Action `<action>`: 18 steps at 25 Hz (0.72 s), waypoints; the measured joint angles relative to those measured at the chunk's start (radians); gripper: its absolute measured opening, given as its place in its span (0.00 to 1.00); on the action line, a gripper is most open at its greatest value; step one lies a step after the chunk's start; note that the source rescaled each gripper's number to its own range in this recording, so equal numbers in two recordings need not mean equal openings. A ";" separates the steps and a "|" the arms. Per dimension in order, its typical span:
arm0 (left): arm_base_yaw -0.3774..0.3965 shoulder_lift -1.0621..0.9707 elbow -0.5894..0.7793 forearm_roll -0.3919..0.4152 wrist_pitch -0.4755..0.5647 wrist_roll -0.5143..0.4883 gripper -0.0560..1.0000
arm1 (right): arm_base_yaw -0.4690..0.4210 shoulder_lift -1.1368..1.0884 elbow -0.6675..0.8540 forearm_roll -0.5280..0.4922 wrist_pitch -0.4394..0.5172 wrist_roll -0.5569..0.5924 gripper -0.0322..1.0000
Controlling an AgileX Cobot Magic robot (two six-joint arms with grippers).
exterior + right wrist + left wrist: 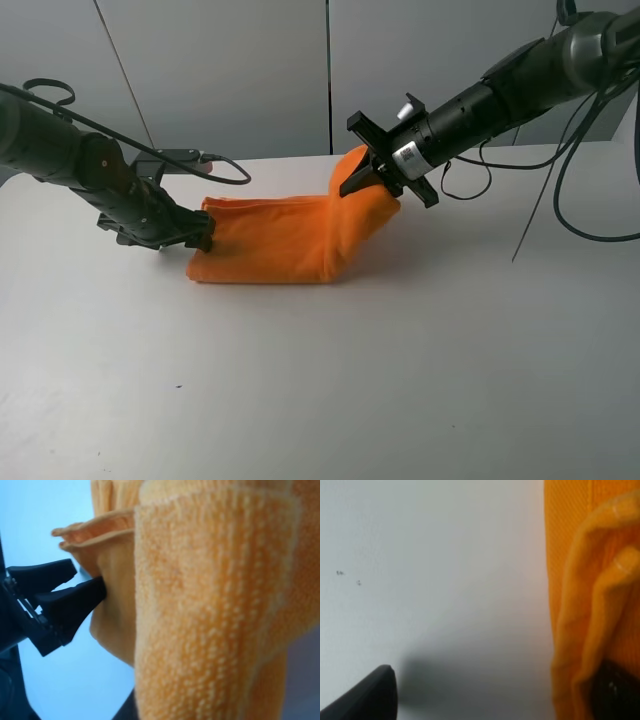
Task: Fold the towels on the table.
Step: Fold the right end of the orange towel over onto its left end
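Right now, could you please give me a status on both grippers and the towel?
Right gripper shut on towel, its right end held off the table. Left gripper open at towel's left edge. Nothing in the way.

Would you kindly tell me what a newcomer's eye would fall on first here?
The bright orange towel lying on the white table draws the eye first. Its right end is lifted off the surface, pinched in the right gripper, while the open left gripper sits at its left end.
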State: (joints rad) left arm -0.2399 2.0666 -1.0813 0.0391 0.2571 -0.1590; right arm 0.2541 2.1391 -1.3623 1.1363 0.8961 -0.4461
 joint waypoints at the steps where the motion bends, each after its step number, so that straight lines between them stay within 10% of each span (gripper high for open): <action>1: 0.000 0.000 0.000 0.000 0.000 0.000 0.99 | 0.013 0.000 0.000 0.020 0.000 -0.004 0.09; 18: 0.000 0.000 -0.007 0.000 0.008 0.004 0.99 | 0.182 0.096 -0.084 0.325 -0.022 -0.041 0.09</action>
State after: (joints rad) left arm -0.2399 2.0666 -1.0887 0.0391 0.2655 -0.1552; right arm 0.4359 2.2355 -1.4465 1.4615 0.8741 -0.4873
